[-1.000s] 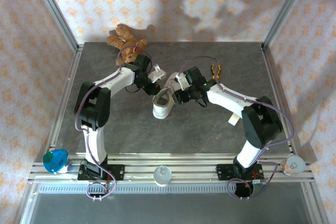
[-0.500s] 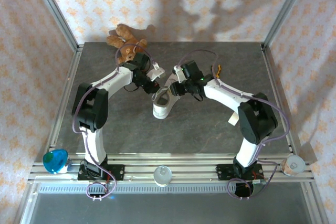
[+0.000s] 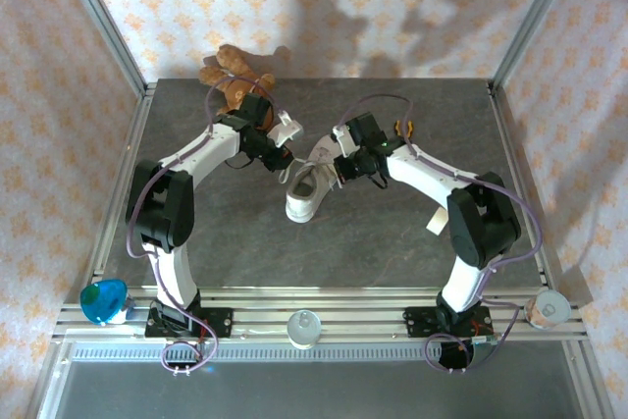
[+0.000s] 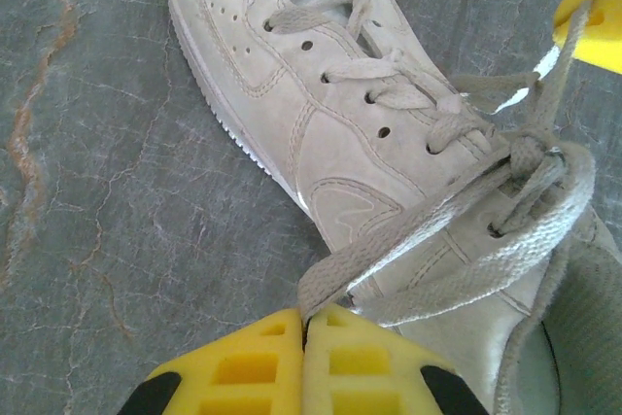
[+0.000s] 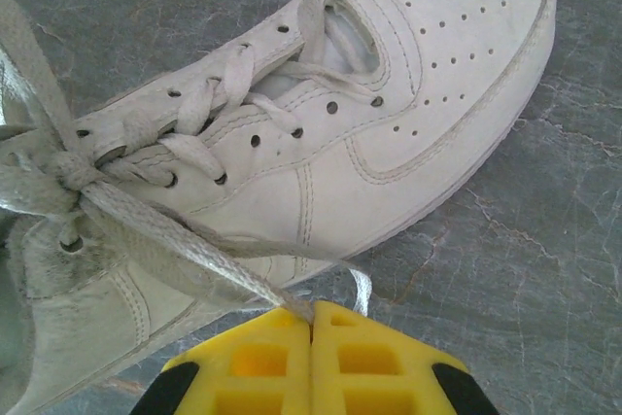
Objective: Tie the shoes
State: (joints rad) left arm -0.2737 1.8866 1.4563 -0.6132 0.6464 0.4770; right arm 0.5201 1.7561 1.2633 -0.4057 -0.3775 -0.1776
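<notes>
Two hands: the left hand (image 4: 304,323) and the right hand (image 5: 311,323) are each clenched on a run of lace, one on either side of the shoe (image 3: 306,191).
Left hand: it pinches a doubled run of lace (image 4: 389,259) that comes straight out of its tips and climbs ahead and to the right, up to the knot (image 4: 530,153).
Right hand: it grips a single flat strand (image 5: 175,240) that leaves its tips and rises ahead and to the left to the same knot (image 5: 68,172). A short free end pokes out just beside the grip.
Shoe: it lies on the worktop (image 3: 373,233) directly in front of both hands and between them, with its toe pointing away from the knot end.
Knot: it sits at the top eyelets, near the collar, and looks bunched and snug.
Why held this way: gripping opposite strands close to the shoe lets the two pulls oppose each other, so the knot tightens in place instead of dragging the shoe sideways.
Stage: by my reading this is the cinching pull, with the crossing already made and the tightening not yet finished.
Risk: the thin lace could slip out of either grip, or an uneven pull could turn the light shoe.
Bear (image 3: 231,76): it lies beyond the left hand at the far edge, apart from the work.
</notes>
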